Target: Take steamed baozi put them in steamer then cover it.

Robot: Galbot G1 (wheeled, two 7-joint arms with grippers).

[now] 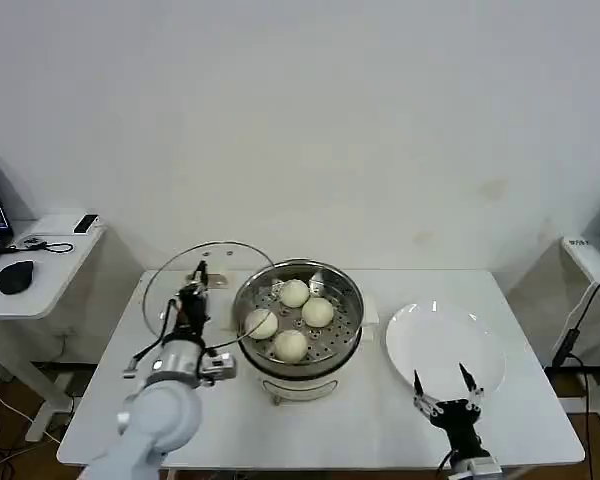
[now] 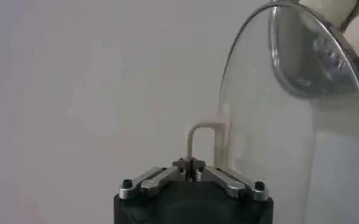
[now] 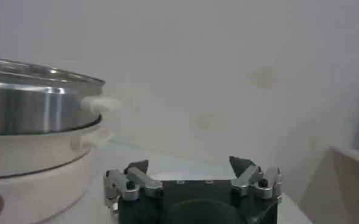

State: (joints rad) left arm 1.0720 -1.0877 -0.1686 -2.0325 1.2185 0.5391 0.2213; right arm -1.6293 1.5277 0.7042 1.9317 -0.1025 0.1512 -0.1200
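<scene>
Several pale baozi point(image 1: 294, 293) lie on the perforated tray inside the steamer point(image 1: 352, 300), a shiny steel pot on a cream base in the middle of the table. The cover point(image 1: 165, 275), a clear glass lid with a metal rim, is held off the table, tilted on edge just left of the pot. My left gripper point(image 1: 195, 290) is shut on the cover's cream handle point(image 2: 203, 131), with the glass point(image 2: 277, 140) beside the left gripper point(image 2: 191, 170). My right gripper point(image 1: 443, 383) stands open with nothing in it at the plate's near edge. The right wrist view shows the right gripper point(image 3: 189, 165) and the steamer's wall point(image 3: 33, 109).
A flat white plate point(image 1: 445, 330) lies right of the steamer with nothing on it. A side table point(image 1: 50, 260) at the far left carries a black mouse point(image 1: 16, 276) and cables. Another desk edge point(image 1: 590, 255) stands at the far right.
</scene>
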